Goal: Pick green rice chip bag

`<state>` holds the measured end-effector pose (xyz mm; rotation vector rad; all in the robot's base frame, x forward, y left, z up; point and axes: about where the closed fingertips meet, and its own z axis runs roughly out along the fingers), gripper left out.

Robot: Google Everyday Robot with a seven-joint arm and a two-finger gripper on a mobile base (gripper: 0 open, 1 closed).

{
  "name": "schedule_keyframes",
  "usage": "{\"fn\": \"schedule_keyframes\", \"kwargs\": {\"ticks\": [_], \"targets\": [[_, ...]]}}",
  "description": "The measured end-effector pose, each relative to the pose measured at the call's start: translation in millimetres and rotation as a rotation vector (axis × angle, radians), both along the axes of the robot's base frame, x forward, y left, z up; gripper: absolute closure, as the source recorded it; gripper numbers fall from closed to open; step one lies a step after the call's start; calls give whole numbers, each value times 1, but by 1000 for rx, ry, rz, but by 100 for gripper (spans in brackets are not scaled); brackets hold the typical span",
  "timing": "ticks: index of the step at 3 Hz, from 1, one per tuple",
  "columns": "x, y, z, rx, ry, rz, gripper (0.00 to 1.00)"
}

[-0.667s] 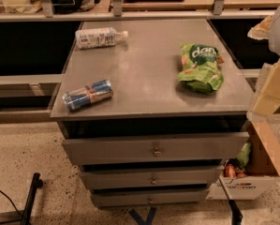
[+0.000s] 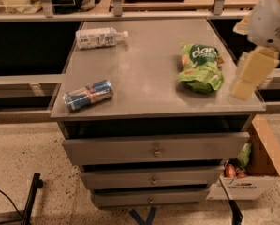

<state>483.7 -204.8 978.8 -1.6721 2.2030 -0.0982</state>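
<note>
the arm (image 2: 270,18) is cut off at the top right corner, and the gripper (image 2: 248,76) below it shows only as a pale shape: spread or pressed together, i cannot tell. it hangs just right of the bag (image 2: 200,67), not touching it. the bag lies on the cabinet (image 2: 144,78) top, with the can (image 2: 88,95) well to its left and the bottle (image 2: 99,37) left of and behind it.

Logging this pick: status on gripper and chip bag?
Gripper at right edge of tabletop, apart from green rice chip bag. Bag lies on the tabletop, not held. Nothing between; can and bottle sit well away.
</note>
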Motion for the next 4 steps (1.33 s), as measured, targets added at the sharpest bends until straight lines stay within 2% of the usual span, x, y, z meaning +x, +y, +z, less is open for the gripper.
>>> {"fn": "schedule_keyframes", "kwargs": {"ticks": [1, 2, 3, 4], "targets": [[20, 6, -8, 19, 6, 6, 0], [27, 6, -7, 0, -15, -5, 0], [55, 2, -7, -2, -65, -52, 0], [89, -6, -11, -12, -106, -150, 0]]}}
